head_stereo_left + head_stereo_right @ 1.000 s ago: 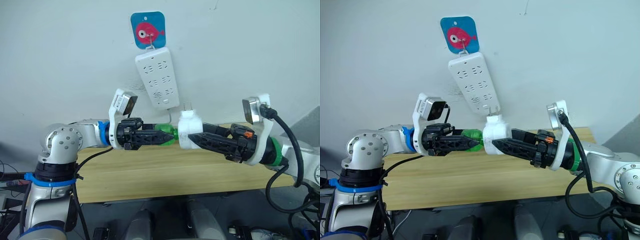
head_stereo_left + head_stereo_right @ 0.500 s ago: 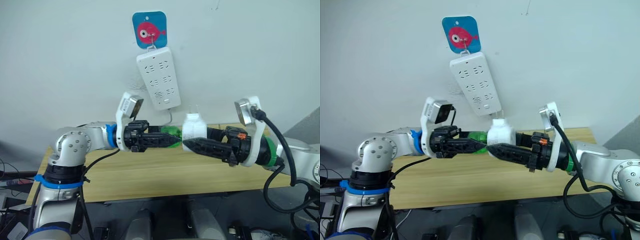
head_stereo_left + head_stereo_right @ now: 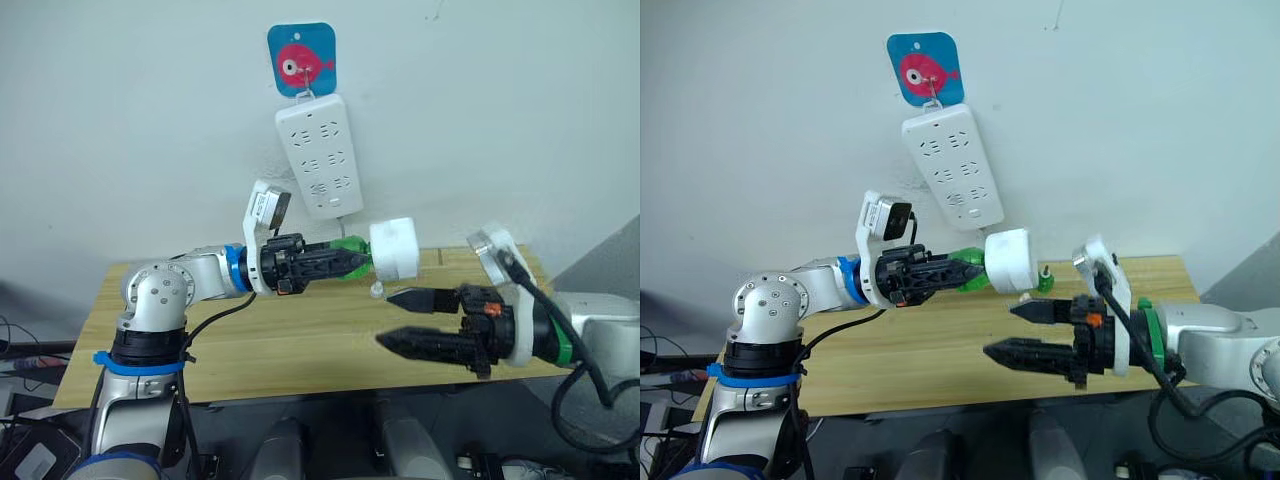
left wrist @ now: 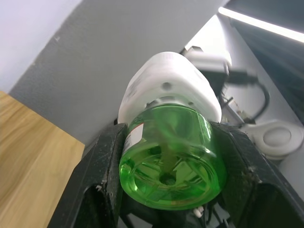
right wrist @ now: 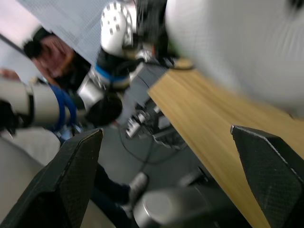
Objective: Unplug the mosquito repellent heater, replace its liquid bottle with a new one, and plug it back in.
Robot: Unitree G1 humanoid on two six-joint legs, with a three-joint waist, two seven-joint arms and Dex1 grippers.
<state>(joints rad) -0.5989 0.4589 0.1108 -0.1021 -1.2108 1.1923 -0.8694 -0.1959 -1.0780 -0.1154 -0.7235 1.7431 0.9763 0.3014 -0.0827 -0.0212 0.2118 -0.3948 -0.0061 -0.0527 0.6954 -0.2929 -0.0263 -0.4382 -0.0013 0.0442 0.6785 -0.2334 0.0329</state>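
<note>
Left gripper [image 3: 352,262] clamped on the green liquid bottle [image 4: 167,159], holding it level above the wooden table [image 3: 300,345], with the mosquito repellent heater [image 3: 394,248] on the bottle's far end, in the air just below the white power strip [image 3: 319,155] hanging on the wall. Right gripper [image 3: 402,320] lower and nearer the camera, fingers spread wide apart and empty, just under the heater without touching it. Small green and white object [image 3: 1045,274] on the table behind

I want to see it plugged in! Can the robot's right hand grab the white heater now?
Probably yes: the right gripper is open just below the mosquito repellent heater, nothing between them; the left gripper holds its green bottle.
</note>
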